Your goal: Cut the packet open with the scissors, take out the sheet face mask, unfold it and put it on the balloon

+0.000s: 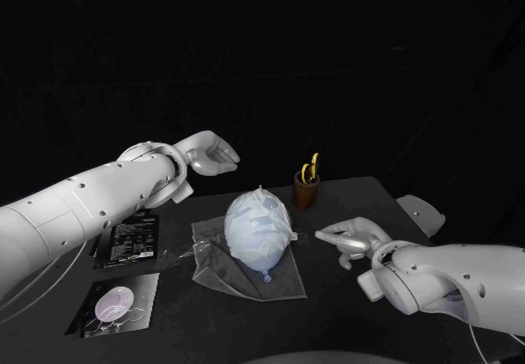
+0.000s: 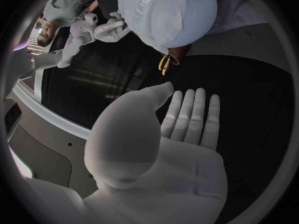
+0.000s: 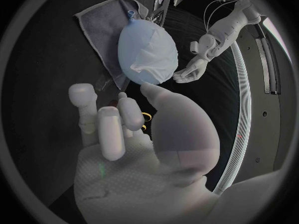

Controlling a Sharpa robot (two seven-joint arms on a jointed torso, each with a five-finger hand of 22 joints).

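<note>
Holds nothing: left hand (image 1: pixel 208 154) raised well back, fingers straight; right hand (image 1: pixel 352 239) loosely curled near the balloon (image 1: pixel 266 265). Shows the sheet face mask (image 1: pixel 257 216) draped over it, on a grey cloth (image 1: pixel 230 273), probably against rolling. Looks finished, hence scissors (image 1: pixel 312 168) upright in their holder (image 1: pixel 305 195).

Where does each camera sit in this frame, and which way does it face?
Head view: on the robot's head, looking down at the black table; both arms enter, with the left hand and the right hand beside the balloon.
Left wrist view: behind the left hand, facing the balloon and scissors; its palm shows.
Right wrist view: behind the right hand, facing the balloon on the grey cloth; its palm shows.
Shared: all three show the balloon.
</note>
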